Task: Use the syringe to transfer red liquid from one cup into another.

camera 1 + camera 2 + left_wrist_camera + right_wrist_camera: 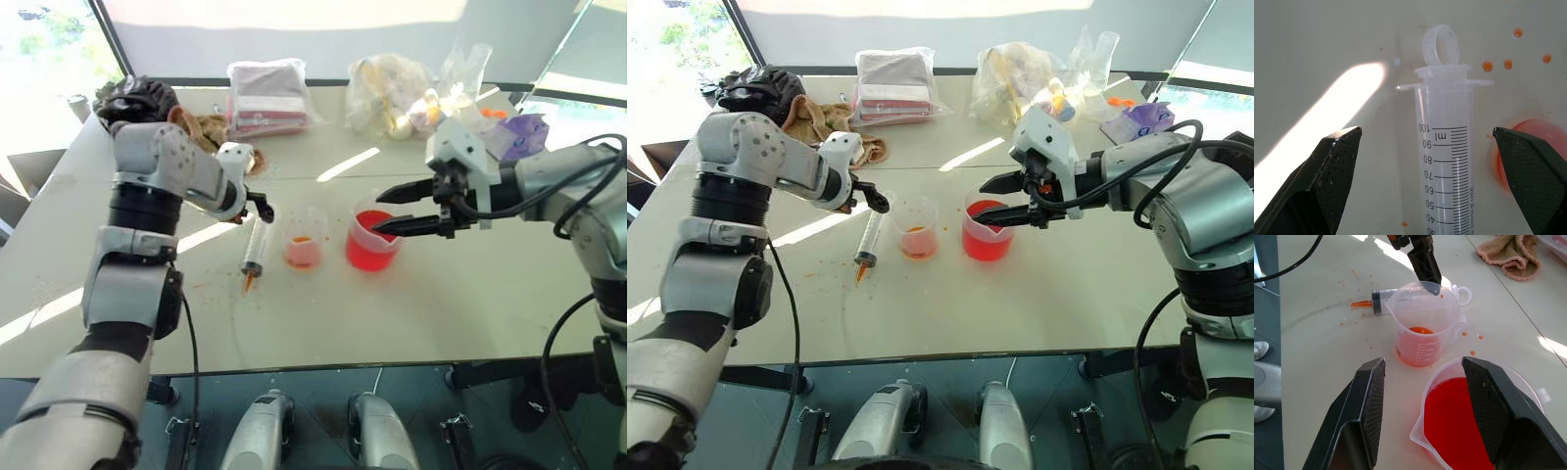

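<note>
The syringe (255, 252) lies flat on the white table, its orange tip (248, 284) toward the front edge. My left gripper (1425, 130) is open just above its plunger end, one finger on each side of the barrel (1444, 171), neither touching it. The smaller cup (304, 240) stands right of the syringe with a thin layer of orange-red liquid (1418, 331). To its right is the larger spouted cup (372, 242), well filled with red liquid (1457, 431). My right gripper (380, 212) hovers open over that cup's rim, holding nothing.
Orange droplets (1488, 66) spot the table around the syringe and cups. At the back lie a beige towel (201, 127), a bagged pink cloth (266, 98), a clear bag of items (392, 93) and a purple object (519, 132). The table's front edge (323, 369) is near.
</note>
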Available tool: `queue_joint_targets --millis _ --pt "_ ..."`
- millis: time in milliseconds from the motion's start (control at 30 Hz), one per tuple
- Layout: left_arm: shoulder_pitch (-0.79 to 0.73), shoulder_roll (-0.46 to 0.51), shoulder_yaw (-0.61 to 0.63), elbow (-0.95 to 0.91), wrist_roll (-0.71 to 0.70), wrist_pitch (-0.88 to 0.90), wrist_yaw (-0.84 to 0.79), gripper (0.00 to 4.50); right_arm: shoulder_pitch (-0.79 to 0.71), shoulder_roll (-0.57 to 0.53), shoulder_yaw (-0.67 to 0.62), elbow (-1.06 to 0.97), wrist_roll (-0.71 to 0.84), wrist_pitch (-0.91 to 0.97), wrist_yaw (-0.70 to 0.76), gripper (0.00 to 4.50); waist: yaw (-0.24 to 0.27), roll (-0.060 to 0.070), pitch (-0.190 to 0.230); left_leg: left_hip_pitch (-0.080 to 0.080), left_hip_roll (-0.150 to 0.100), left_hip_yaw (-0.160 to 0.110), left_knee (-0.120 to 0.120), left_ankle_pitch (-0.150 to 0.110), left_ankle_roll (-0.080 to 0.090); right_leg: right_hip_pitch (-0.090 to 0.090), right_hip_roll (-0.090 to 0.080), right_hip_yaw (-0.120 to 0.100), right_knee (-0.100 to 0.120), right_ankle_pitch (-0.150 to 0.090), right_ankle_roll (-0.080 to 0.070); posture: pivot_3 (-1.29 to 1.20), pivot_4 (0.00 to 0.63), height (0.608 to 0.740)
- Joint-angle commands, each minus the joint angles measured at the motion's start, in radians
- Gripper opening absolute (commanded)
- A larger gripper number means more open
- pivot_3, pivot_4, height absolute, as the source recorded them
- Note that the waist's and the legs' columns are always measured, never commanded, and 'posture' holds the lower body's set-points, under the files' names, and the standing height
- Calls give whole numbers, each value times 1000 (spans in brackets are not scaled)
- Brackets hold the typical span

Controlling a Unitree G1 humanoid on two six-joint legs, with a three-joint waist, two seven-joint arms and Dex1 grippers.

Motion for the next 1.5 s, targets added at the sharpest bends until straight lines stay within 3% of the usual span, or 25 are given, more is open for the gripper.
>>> queue_joint_targets --millis 33,400,600,667,700,833,967,1167,1367,1500 --pt "-34 -54 67 36 74 9 58 4464 -5 -8 -53 -34 19 4 -15 2590 1 0 0 0 0 0 0 0 0 0 0 0 0 0 0 0 150 740" --pt "1 -156 154 103 256 -15 70 4464 2 -12 -58 -49 29 11 -31 2590 0 0 0 -1 0 0 0 0 -1 -1 0 0 0 0 0 0 150 740" --pt "14 -180 190 109 328 -39 50 2171 9 -16 -66 -53 31 12 -39 2590 3 0 0 0 0 0 0 -1 -3 0 -1 0 0 0 0 0 150 740" --pt "19 -181 199 101 345 -39 42 1556 9 -16 -66 -55 31 13 -41 2590 3 0 0 0 0 0 0 -1 -3 0 -1 0 0 0 0 0 150 740" --pt "33 -168 186 65 354 -60 30 1475 9 -15 -66 -55 32 14 -42 2590 2 0 0 0 0 0 0 -1 -3 0 -1 0 0 0 0 0 150 740" --pt "53 -119 234 -77 372 -39 12 1465 9 -16 -68 -55 32 16 -45 2590 0 0 0 0 0 0 0 -1 -4 0 -1 0 0 0 0 0 150 740" --pt "122 -28 213 -322 342 -165 -93 1465 8 -30 -74 -40 12 -8 -53 2590 -7 0 0 -1 0 0 -1 -1 -5 -2 -2 1 0 1 0 0 150 740" --pt "114 45 200 -447 300 -321 -265 1465 -5 -59 -142 -7 12 0 -87 2590 5 0 0 -2 0 0 -2 -1 -5 -2 -3 0 -2 0 0 0 150 740" --pt "-26 -102 222 -368 192 -598 -463 1465 29 -75 -247 -62 60 62 -144 2590 29 -1 0 -3 -1 0 -1 -1 -4 -1 -3 -1 -4 1 0 0 150 740" --pt "-46 -184 157 -333 165 -734 -600 1465 57 -78 -324 -95 92 102 -193 2590 23 0 0 -3 -1 1 -1 -2 0 -1 -3 -1 -5 1 0 0 150 740"
